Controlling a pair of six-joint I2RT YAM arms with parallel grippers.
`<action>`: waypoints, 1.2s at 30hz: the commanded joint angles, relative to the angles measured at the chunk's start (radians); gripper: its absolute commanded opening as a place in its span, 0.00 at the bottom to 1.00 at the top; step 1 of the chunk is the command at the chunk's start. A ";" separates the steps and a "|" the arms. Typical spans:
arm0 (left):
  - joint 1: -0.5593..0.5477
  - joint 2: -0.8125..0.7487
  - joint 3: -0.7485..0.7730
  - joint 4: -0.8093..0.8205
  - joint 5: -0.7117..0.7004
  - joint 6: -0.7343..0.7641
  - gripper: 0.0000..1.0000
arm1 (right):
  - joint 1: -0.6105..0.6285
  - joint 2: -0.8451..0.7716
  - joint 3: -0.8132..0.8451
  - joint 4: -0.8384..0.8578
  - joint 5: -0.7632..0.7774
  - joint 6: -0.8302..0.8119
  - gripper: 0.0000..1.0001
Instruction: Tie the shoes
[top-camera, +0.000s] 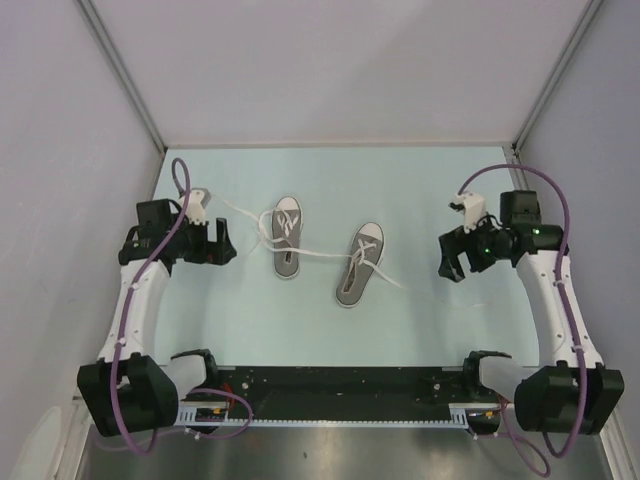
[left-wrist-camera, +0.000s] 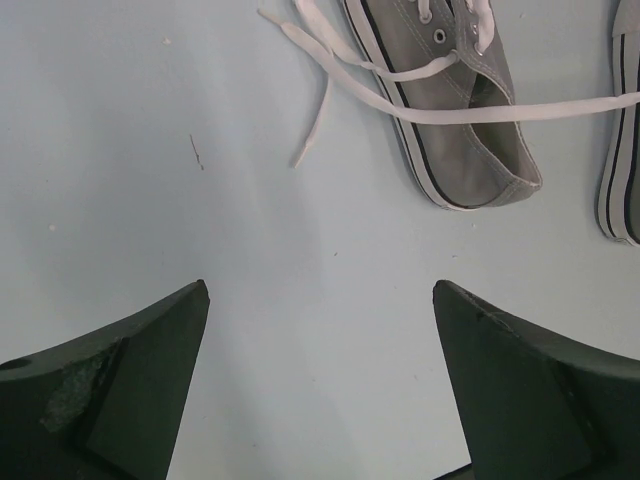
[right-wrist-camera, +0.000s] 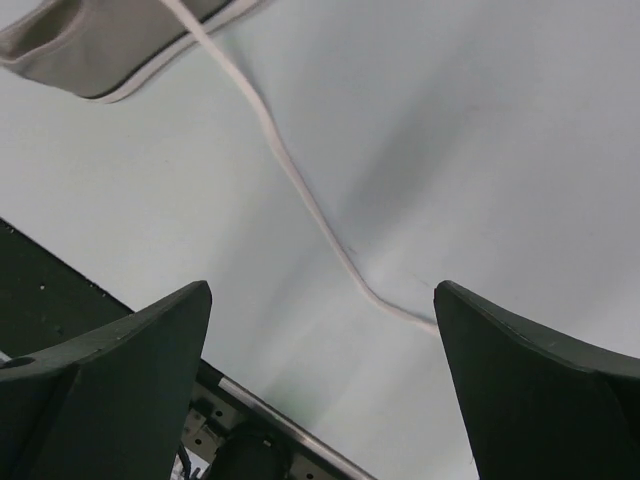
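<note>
Two grey sneakers with white toe caps lie on the pale table, toes pointing away from me. The left shoe (top-camera: 286, 237) has loose white laces (top-camera: 232, 207) trailing toward the far left and across to the right shoe (top-camera: 360, 264). My left gripper (top-camera: 222, 243) is open and empty, left of the left shoe and apart from it. The left wrist view shows that shoe (left-wrist-camera: 460, 110) and a lace end (left-wrist-camera: 318, 110) ahead of the open gripper (left-wrist-camera: 320, 290). My right gripper (top-camera: 450, 258) is open and empty, right of the right shoe. Its wrist view shows a shoe heel (right-wrist-camera: 90, 50) and a lace (right-wrist-camera: 300, 195).
White walls enclose the table on the left, the far side and the right. The black base rail (top-camera: 340, 385) runs along the near edge and also shows in the right wrist view (right-wrist-camera: 60, 300). The second shoe's sole (left-wrist-camera: 620, 150) shows at the right edge of the left wrist view.
</note>
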 joint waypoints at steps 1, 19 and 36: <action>0.009 -0.049 0.043 0.020 0.023 -0.002 1.00 | 0.261 -0.035 0.010 0.112 0.052 0.076 1.00; 0.009 -0.043 0.066 -0.046 0.132 0.018 1.00 | 1.048 0.360 0.091 0.404 0.227 0.203 0.58; 0.009 -0.038 0.068 -0.034 0.174 0.036 1.00 | 1.074 0.541 0.185 0.387 0.381 0.263 0.52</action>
